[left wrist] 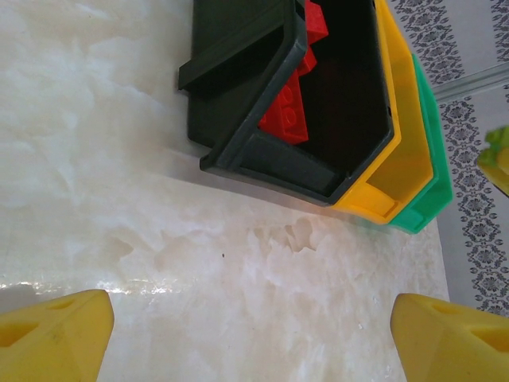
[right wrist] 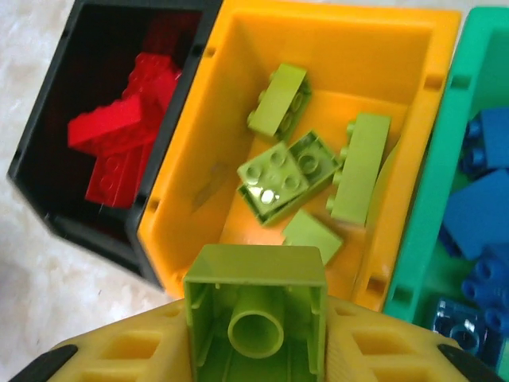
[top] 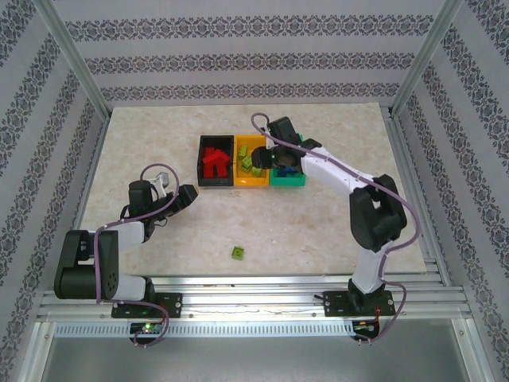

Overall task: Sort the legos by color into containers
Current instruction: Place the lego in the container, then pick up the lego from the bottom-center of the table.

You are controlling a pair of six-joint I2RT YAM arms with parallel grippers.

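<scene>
We can read no writing, label, brand or number here. The bins (right wrist: 334,32) and the legos (right wrist: 278,179) carry no print we can make out, and the walls (top: 238,64) bear ornament, not letters.

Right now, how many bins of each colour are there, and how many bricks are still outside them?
Black bin: 1
Yellow bin: 1
Green bin: 1
Loose lime brick: 1
Held lime brick, in the right tool: 1
Total: 5
</scene>
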